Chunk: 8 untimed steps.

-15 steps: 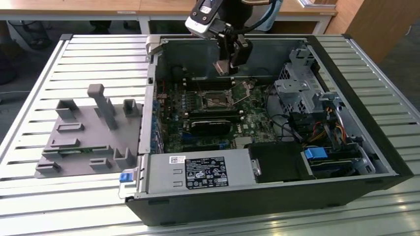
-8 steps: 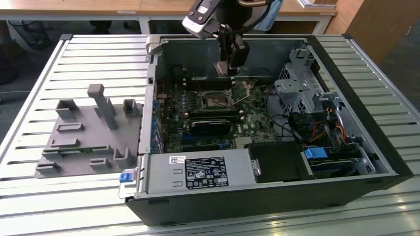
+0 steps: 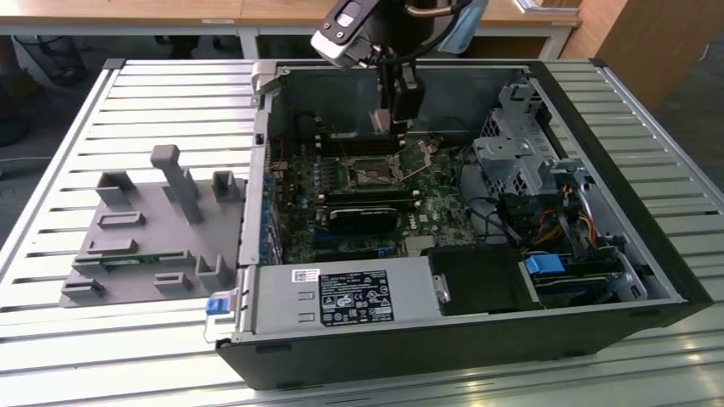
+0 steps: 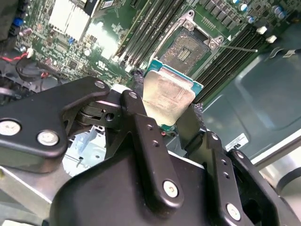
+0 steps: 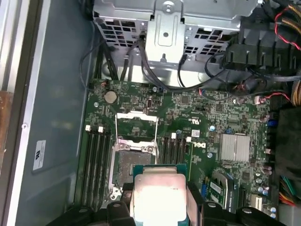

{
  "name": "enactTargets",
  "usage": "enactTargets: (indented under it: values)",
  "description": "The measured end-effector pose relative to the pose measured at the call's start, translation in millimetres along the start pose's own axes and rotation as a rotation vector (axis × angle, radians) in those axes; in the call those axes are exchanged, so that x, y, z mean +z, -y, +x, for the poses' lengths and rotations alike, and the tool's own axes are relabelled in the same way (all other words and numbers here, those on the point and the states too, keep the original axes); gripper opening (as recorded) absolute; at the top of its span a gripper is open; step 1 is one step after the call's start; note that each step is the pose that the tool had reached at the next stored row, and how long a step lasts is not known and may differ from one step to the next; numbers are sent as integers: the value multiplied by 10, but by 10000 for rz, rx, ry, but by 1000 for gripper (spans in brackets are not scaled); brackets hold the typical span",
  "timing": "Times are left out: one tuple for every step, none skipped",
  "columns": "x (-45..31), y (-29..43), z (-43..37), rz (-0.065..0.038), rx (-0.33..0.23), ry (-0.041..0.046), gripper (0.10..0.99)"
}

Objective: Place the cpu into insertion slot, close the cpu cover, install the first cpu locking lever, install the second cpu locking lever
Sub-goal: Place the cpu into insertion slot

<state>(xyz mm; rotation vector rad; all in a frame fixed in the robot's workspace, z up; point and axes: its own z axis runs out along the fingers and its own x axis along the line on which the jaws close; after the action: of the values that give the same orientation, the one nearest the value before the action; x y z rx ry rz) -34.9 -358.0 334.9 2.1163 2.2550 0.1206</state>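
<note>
Gripper (image 4: 163,109) was clamped on the cpu (image 4: 168,92), fingers (image 4: 136,113) on two opposite edges; cpu hung above the green board (image 5: 197,108), near the insertion slot (image 5: 134,164) but not in it; slot bare, cpu cover (image 5: 136,123) flipped open beside it; in the exterior view the gripper sat upper centre, inside the open computer case (image 3: 453,339); grey fixture (image 3: 147,229) lay on the bench (image 3: 114,93), centre left, well apart.

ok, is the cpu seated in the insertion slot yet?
Not seated. The gripper holds the cpu in the air, and the insertion slot lies bare with no chip in it.
</note>
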Motion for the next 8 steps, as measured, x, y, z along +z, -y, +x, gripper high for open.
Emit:
enactTargets:
  values:
    - [14, 1, 2, 1, 91, 7, 529]
    - [28, 2, 2, 0, 142, 11, 529]
    - [40, 3, 1, 0, 166, 20, 529]
    - [54, 4, 1, 2, 183, 35, 529]
    - [72, 6, 1, 1, 185, 37, 529]
    - [91, 8, 1, 1, 185, 37, 529]
    - [109, 10, 0, 6, 186, 38, 529]
    - [127, 11, 0, 24, 186, 37, 529]
